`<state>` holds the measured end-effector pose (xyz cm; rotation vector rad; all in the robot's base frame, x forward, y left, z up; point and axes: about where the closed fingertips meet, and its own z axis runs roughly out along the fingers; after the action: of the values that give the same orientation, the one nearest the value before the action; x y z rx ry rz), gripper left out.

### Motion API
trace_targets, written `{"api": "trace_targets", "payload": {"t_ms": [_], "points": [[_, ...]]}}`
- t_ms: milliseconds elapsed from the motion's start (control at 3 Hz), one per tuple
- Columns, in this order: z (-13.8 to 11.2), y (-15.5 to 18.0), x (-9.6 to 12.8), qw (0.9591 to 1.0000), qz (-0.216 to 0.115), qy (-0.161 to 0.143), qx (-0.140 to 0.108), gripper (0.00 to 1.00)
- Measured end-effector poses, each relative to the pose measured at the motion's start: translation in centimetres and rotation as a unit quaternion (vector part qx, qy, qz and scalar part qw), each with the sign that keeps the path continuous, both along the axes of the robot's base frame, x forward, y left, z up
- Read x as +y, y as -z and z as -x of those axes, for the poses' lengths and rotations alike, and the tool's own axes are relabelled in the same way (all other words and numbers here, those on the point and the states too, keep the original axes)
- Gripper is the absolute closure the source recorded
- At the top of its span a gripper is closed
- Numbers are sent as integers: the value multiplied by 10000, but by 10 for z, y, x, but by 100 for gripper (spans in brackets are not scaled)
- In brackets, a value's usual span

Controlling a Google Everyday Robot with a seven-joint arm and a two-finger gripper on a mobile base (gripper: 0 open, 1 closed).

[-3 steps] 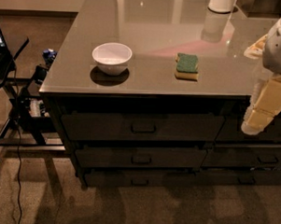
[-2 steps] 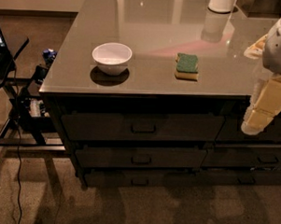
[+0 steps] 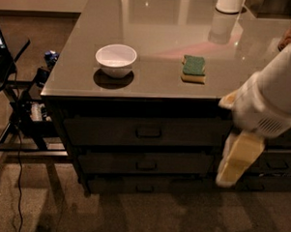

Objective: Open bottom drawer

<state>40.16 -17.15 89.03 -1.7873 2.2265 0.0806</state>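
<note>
The bottom drawer (image 3: 133, 184) is the lowest of three wide dark grey fronts under the counter. It is closed, and its small rectangular handle (image 3: 145, 188) shows at the centre. The middle drawer (image 3: 146, 164) and the top drawer (image 3: 148, 132) above it are also closed. My gripper (image 3: 232, 167) hangs on the white arm (image 3: 272, 99) at the right. It sits in front of the right end of the wide drawers, at about the height of the middle and bottom fronts, to the right of the handles and not touching them.
On the grey counter (image 3: 154, 21) are a white bowl (image 3: 116, 59), a green and yellow sponge (image 3: 193, 68) and a white container (image 3: 230, 3) at the back. A narrower drawer stack (image 3: 279, 165) is partly hidden behind the arm. A stand with cables (image 3: 20, 112) is on the left.
My arm and gripper have moved down and to the left, from beside the counter's edge to in front of the drawer fronts. All drawers remain closed.
</note>
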Motion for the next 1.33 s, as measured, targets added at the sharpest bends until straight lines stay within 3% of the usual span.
{"api": "trace_targets", "payload": {"t_ms": [333,667,1000,1333], "points": [[27,67,24,9982,-150,-67,576,0],[38,83,23,9972,-81,-83,745,0],[37,81,23,9973,-86,-81,725,0],[41,108,24,9950,-185,-22,981,0]]}}
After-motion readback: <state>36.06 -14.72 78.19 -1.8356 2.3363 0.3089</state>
